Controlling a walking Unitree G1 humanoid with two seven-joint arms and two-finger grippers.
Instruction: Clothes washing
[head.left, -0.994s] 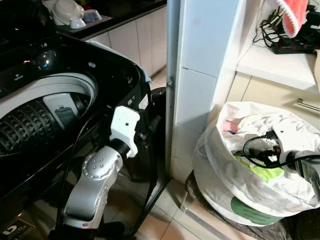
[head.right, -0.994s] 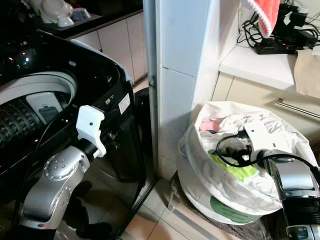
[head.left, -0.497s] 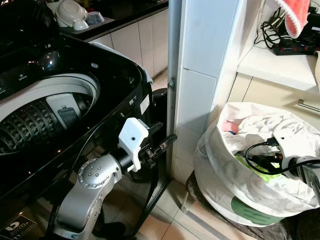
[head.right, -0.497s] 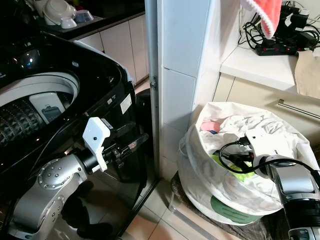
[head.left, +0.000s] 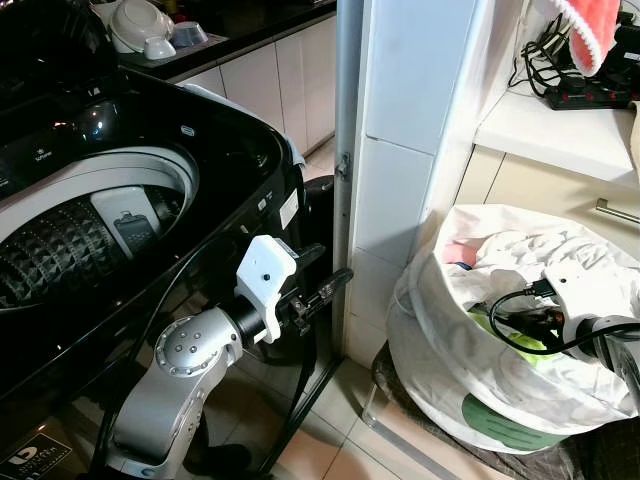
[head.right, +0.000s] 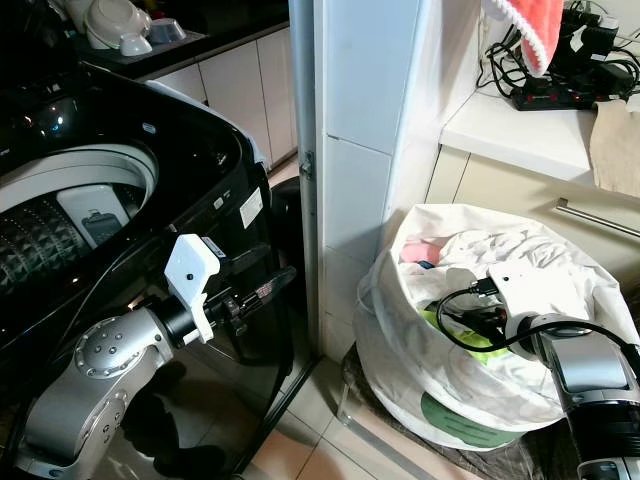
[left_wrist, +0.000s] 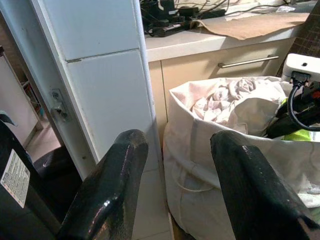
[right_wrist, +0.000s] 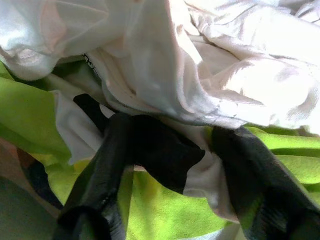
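An open top-loading black washing machine (head.left: 235, 150) stands at the left, its drum (head.left: 70, 240) showing. At the right a white laundry bag (head.left: 450, 370) holds white clothes (head.left: 510, 250), a lime-green cloth (head.left: 487, 327) and something pink (head.left: 455, 250). My right gripper (head.left: 505, 320) is down inside the bag. The right wrist view has it (right_wrist: 175, 135) open among white and green fabric, with a dark piece of cloth (right_wrist: 160, 150) between its fingers. My left gripper (head.left: 325, 290) is open and empty beside the machine's front corner, pointing toward the bag (left_wrist: 220, 165).
A white tiled pillar (head.left: 410, 120) stands between machine and bag. Behind the bag are a cabinet with a drawer handle (head.left: 615, 210), a counter with a power strip and cables (head.left: 585, 90), and a hanging pink cloth (head.left: 590, 30). Dishes (head.left: 140, 25) sit at back left. Tiled floor (head.left: 340, 440) lies below.
Over the second my left gripper swung from pointing up against the machine to pointing right toward the pillar. My right gripper shifted slightly inside the bag.
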